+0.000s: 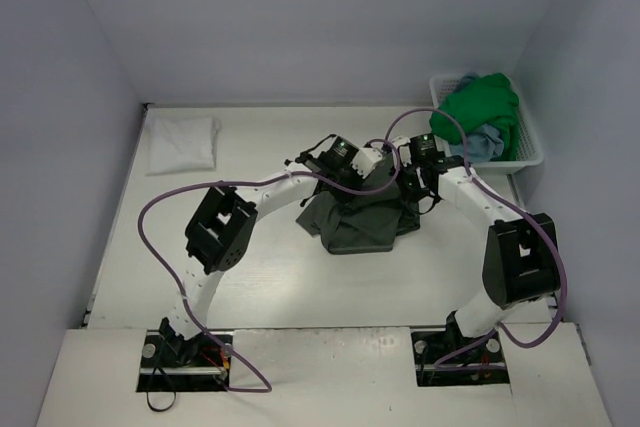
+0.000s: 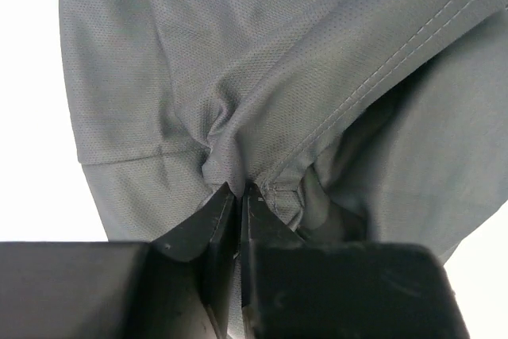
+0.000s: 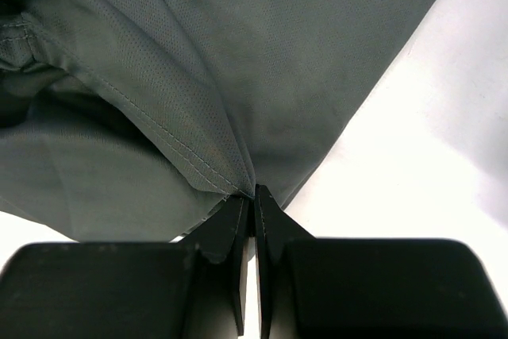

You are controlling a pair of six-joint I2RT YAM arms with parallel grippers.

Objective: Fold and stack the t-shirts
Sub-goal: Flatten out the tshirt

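Note:
A dark olive-grey t-shirt (image 1: 352, 219) hangs bunched in the middle of the table, lifted at its top by both arms. My left gripper (image 2: 240, 190) is shut on a gathered pinch of that shirt (image 2: 238, 77) near a stitched hem. My right gripper (image 3: 254, 194) is shut on a hemmed corner of the same shirt (image 3: 238, 61). In the top view the left gripper (image 1: 345, 162) and the right gripper (image 1: 415, 172) stand close together above the cloth. A white t-shirt (image 1: 182, 143) lies folded at the back left. A bright green t-shirt (image 1: 480, 107) and a light blue one (image 1: 482, 143) sit in the basket.
The white slatted basket (image 1: 528, 152) stands at the back right against the wall. Purple cables loop from both arms over the table. White walls close in the left, back and right sides.

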